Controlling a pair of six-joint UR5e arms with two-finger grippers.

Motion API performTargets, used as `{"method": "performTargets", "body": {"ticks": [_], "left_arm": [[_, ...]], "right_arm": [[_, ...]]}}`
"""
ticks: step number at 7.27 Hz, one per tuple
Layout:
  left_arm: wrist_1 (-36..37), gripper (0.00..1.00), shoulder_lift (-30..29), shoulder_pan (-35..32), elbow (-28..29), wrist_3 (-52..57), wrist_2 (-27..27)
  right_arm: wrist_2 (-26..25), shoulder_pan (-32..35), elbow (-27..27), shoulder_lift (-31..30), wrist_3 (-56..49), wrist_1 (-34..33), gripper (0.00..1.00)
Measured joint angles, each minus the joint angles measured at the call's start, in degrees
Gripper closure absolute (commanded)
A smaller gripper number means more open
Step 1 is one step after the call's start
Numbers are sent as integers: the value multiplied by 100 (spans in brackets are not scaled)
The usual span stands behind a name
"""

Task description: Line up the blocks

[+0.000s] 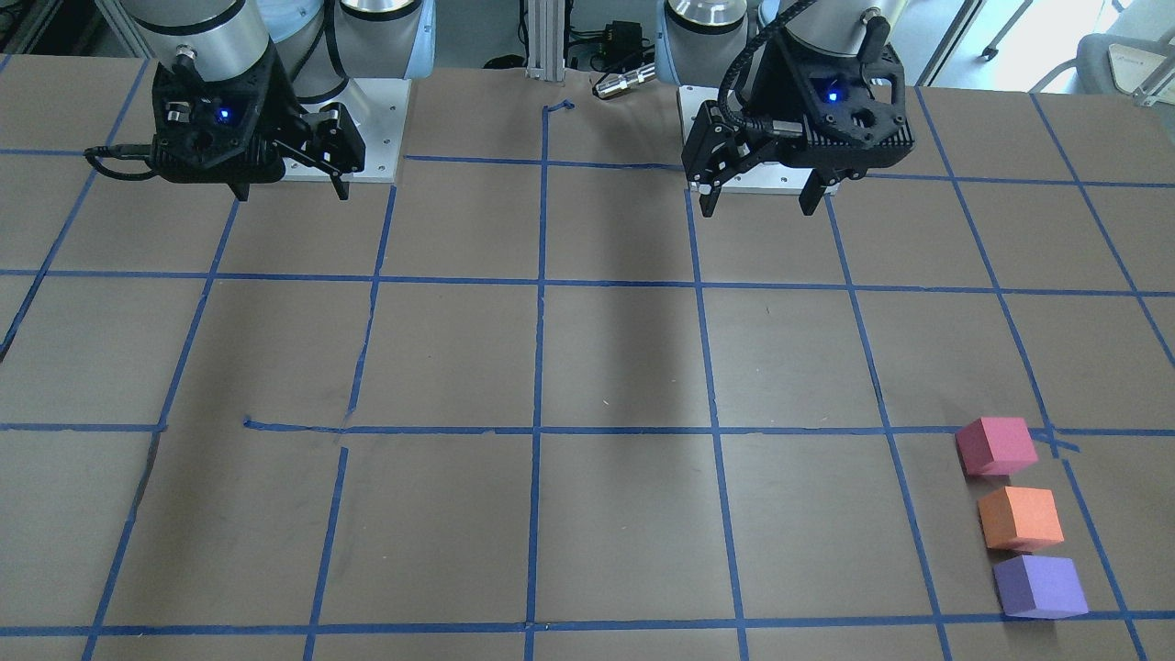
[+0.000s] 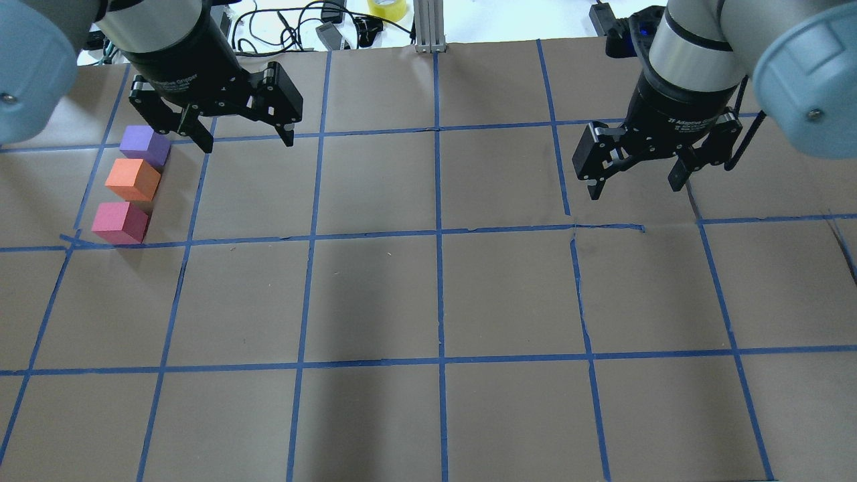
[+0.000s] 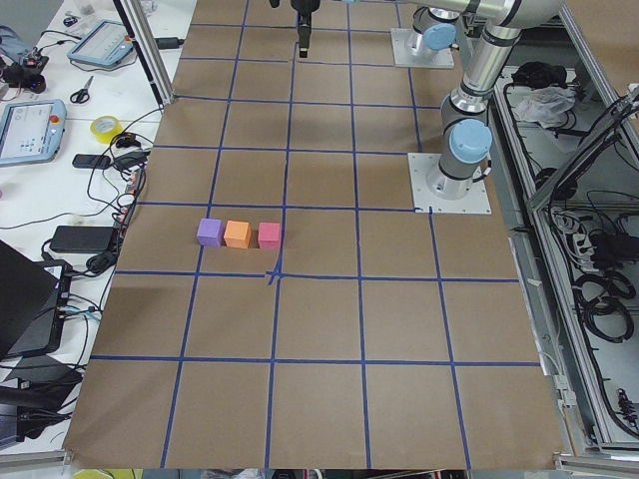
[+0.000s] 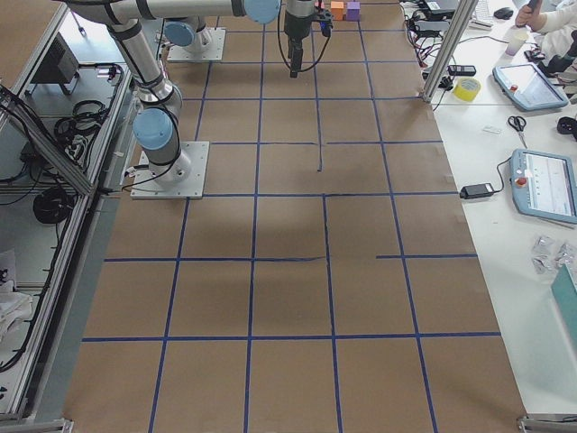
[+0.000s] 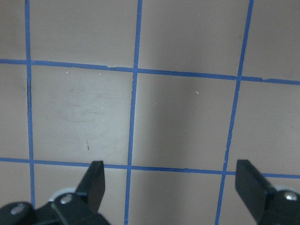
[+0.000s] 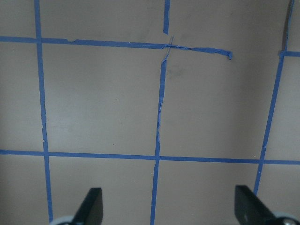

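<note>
Three small cubes stand in a close row at the far left of the table: purple [image 2: 144,145], orange [image 2: 132,179] and pinkish-red [image 2: 120,222]. In the front-facing view they show as pinkish-red [image 1: 996,446], orange [image 1: 1020,518] and purple [image 1: 1039,586]. My left gripper [image 2: 248,142] hovers open and empty just right of the purple cube, apart from the row; it also shows in the front-facing view [image 1: 758,209]. My right gripper [image 2: 635,189] hangs open and empty over the right half, far from the cubes. Neither wrist view shows a cube.
Blue tape lines [image 2: 438,234] split the brown table into squares. The arms' mounting plates [image 1: 372,101] sit at the robot's edge. An aluminium post [image 2: 428,27], cables and a yellow tape roll [image 2: 387,8] lie past the far edge.
</note>
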Motion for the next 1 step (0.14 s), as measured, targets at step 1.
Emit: {"method": "performTargets", "body": {"ticks": [1], "left_arm": [[-87,0,85,24,-26,141,80]], "right_arm": [[0,1,0,0,2,-3,0]]}}
